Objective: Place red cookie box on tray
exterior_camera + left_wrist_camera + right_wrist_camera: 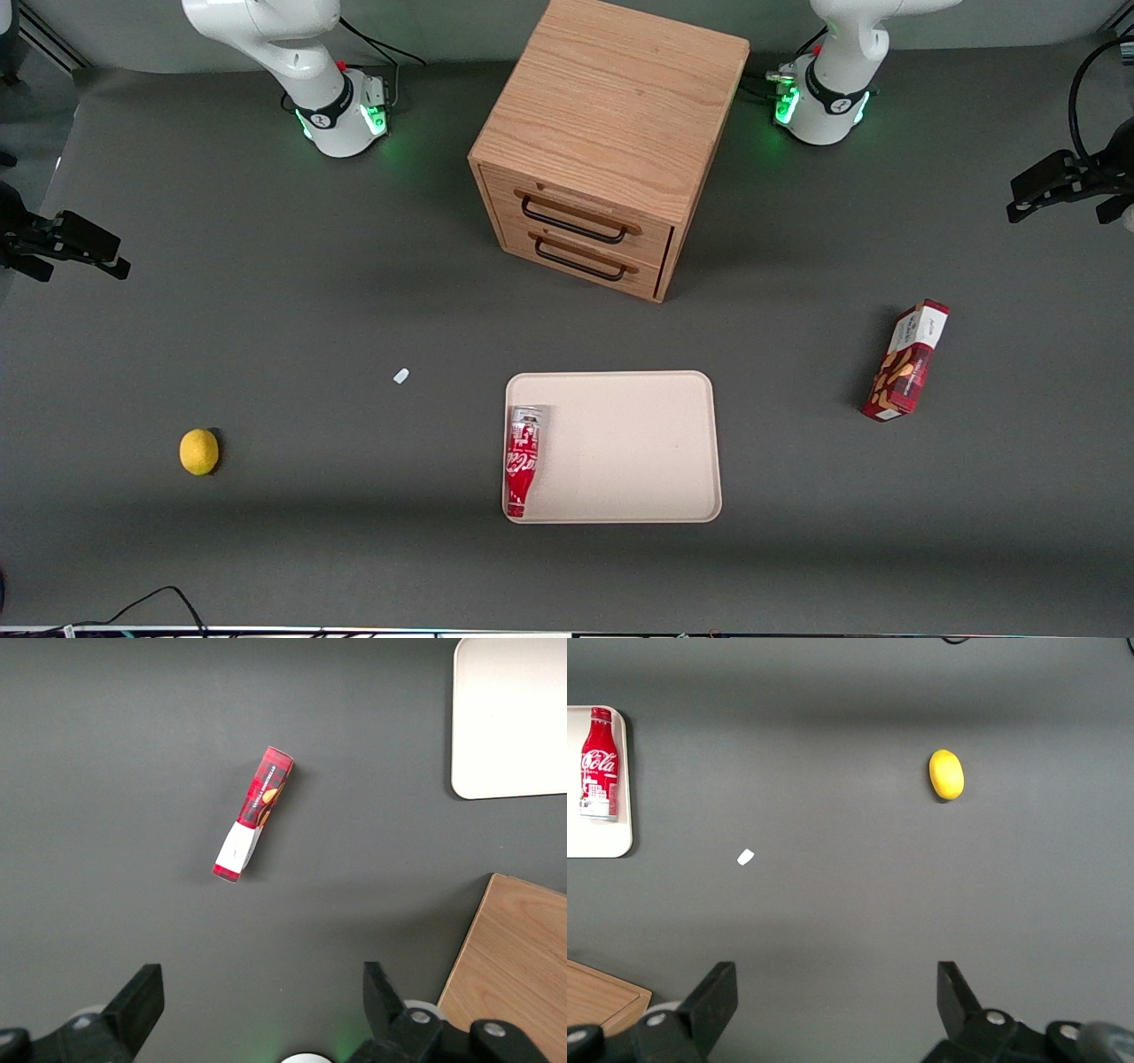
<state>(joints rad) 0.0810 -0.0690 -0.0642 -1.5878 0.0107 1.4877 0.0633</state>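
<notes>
the red cookie box point(906, 361) lies on the bare dark table point(266, 310) toward the working arm's end, well apart from the tray point(647, 443), so the task looks barely begun: the pickup, the carry and the set-down all appear to lie ahead. the tray already carries a red soda bottle point(522, 461) along one edge, with most of its floor free, while a wooden cabinet point(602, 142) stands farther from the front camera. the left gripper point(261, 1005) hangs high above the box, its fingers point(137, 997) spread wide apart, holding and touching nothing.
</notes>
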